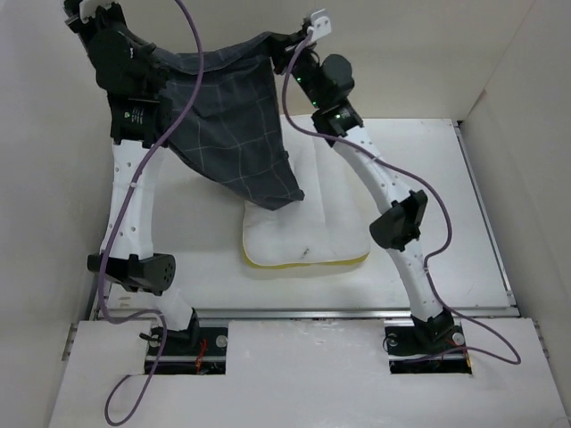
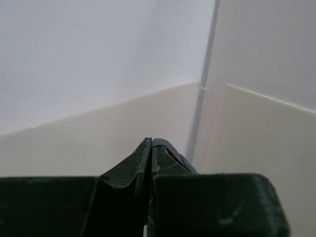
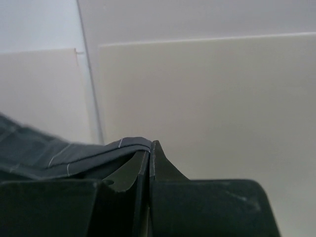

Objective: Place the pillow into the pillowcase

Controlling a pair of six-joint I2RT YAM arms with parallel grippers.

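The dark grid-check pillowcase (image 1: 232,116) hangs in the air, stretched between my two raised grippers. Its lower corner droops onto the far left part of the pillow (image 1: 303,236). The white pillow lies flat on the table, yellow band along its near edge. My left gripper (image 1: 168,64) is shut on the pillowcase's left top edge; in the left wrist view the gripper (image 2: 150,142) pinches a dark fold of pillowcase (image 2: 173,149). My right gripper (image 1: 284,42) is shut on the right top edge, where the pillowcase (image 3: 74,155) trails left from the gripper (image 3: 149,144).
White enclosure walls (image 1: 500,80) stand close around the table on the left, back and right. A metal rail (image 1: 357,312) runs along the table's near edge in front of the arm bases. Purple cables (image 1: 192,53) loop off both arms.
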